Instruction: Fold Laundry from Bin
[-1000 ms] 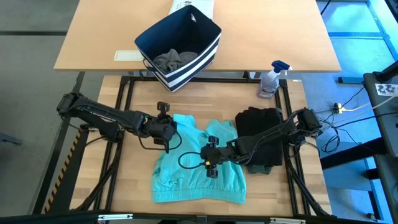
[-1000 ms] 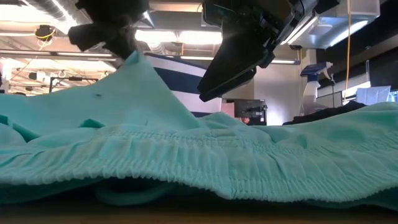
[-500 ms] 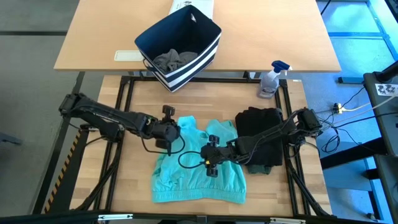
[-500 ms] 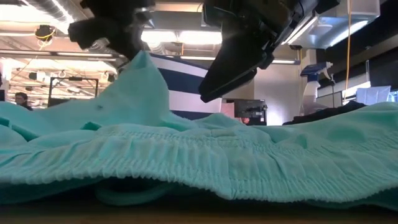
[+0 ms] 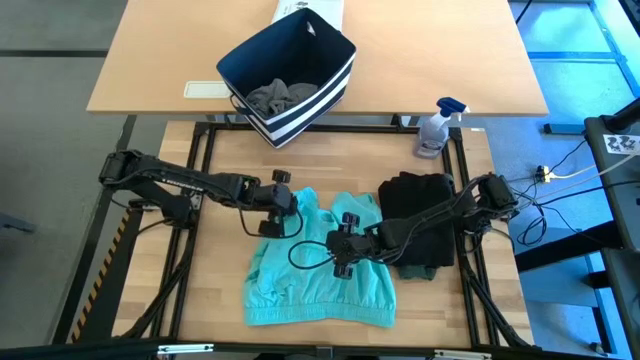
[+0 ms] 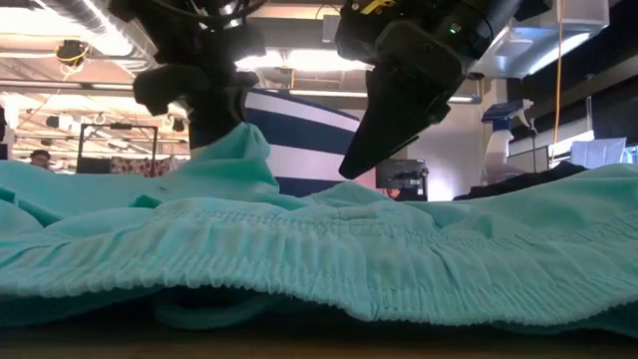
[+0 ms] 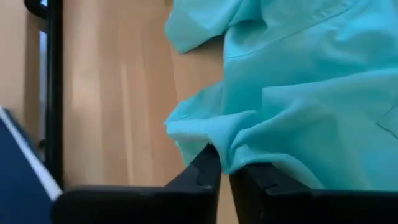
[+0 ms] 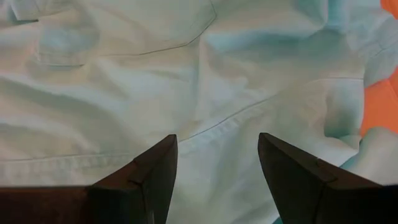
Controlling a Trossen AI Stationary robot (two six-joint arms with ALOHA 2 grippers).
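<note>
Teal cloth is pinched between the fingers of the left gripper (image 7: 224,171), which stand nearly closed on a small fold of the teal piece (image 5: 320,275) at its far left edge. Compared with a second ago, this gripper has carried the fold to the right, over the body of the garment, and in the low view the peak of cloth under it is lower than it was. My judgement is that one side is now folded inward and the arm is about to release it (the fingers look as if they have only begun to loosen).

Right gripper (image 8: 214,168) hovers just above the middle of the same garment with its fingers wide apart and nothing between them; it has hardly moved.

Spread on the near table (image 5: 215,290), the teal piece has a gathered elastic band along its near edge and many soft wrinkles. It is not yet a neat rectangle, so more folds are needed.

To its right lies a black garment (image 5: 420,220), already gathered in a pile. The bin (image 5: 290,75) stands on the far table and holds a grey piece (image 5: 280,96), so the task is probably around the middle.
</note>
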